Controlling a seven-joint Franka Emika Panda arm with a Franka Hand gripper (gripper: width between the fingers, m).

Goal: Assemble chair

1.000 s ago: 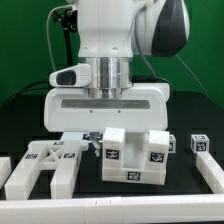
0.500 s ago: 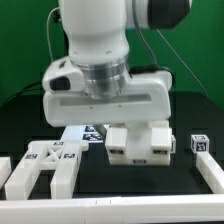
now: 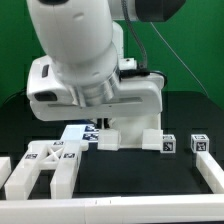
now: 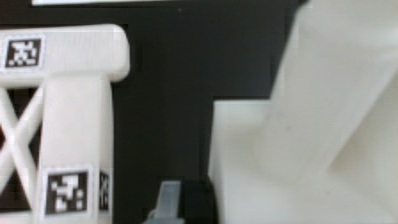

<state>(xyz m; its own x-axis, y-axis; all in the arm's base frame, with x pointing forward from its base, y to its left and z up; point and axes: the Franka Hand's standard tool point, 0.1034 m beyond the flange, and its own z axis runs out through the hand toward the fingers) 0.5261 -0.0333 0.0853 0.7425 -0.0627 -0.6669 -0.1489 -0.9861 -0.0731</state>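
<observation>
Black worktop (image 3: 110,185) holds the back frame (image 3: 45,165) at its near corner on the exterior view's left, and mid-worktop the tool (image 3: 128,124) looks clamped on the seat part (image 3: 130,138), which we judge light, stiff, slick, best pinched across flat parallel faces.

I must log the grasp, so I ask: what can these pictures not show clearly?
Exterior view: the hand covers its own grip; open or shut unclear.
Wrist view: the large white part is blurred, cut by the edge.
Exterior view: tags on the small cubes are too small.
</observation>
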